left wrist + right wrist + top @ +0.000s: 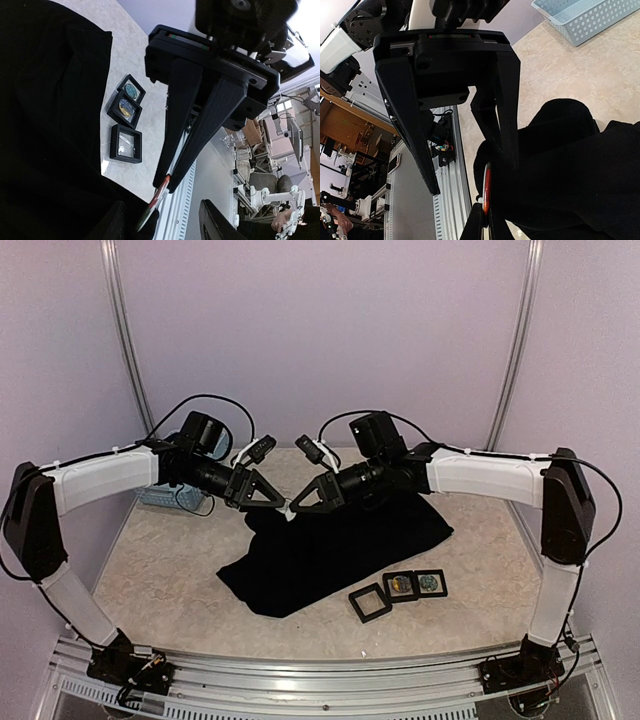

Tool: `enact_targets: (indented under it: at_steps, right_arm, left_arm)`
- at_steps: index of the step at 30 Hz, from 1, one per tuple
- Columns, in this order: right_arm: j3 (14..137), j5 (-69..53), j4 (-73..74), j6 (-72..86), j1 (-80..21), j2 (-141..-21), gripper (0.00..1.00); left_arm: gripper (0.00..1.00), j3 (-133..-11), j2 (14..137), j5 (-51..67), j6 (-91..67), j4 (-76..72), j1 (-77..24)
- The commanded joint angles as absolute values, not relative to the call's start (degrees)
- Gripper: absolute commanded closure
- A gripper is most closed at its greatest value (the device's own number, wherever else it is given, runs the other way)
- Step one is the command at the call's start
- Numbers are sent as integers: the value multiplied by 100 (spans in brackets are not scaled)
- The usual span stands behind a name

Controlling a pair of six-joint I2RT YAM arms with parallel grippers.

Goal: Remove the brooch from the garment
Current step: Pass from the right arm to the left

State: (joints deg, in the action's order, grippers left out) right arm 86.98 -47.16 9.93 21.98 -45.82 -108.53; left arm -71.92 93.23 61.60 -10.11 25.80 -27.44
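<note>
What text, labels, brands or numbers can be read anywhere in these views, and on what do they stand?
No readable text in any view.
Three small black frames: two hold coloured designs, the third something pale; no letters can be made out.
Brooch: seen edge-on, its face hidden.
Basket: plain, no label showing.
Black garment: plain, no tag or print showing.

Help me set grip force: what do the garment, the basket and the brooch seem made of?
Garment: soft matte black fabric, slumping in folds. Basket: light-blue plastic, probably, with a moulded perforated wall. Brooch: thin rigid disc seen edge-on, red and white rim; perhaps enamelled metal, unclear.
</note>
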Motion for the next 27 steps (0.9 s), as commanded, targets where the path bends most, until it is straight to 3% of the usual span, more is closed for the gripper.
enact_targets:
  at_steps: [1,10,16,21,27]
  right_arm:
    - [8913,-5027,1188,2114,-4551,-11023,100]
    - [9076,-4957,1471,1926,-4544,-11151,100]
    - [9183,-4976,1696,1775,-4547,-11180,100]
    - [9177,-4859,1766,1698,-4528,-11194,100]
    - [9320,-4900,1699,1696,-4482,-11306,100]
  left_arm:
    - [55,-7295,9428,6170,-901,2723,-2848]
    - [78,-7267,9430,6139,-869,2889,-2857]
    - [76,-7238,9398,6074,-809,2979,-2856]
    - [90,-7264,9401,6226,-816,3013,-2865]
    - [95,-7207,9327,6304,-791,3080,-2892]
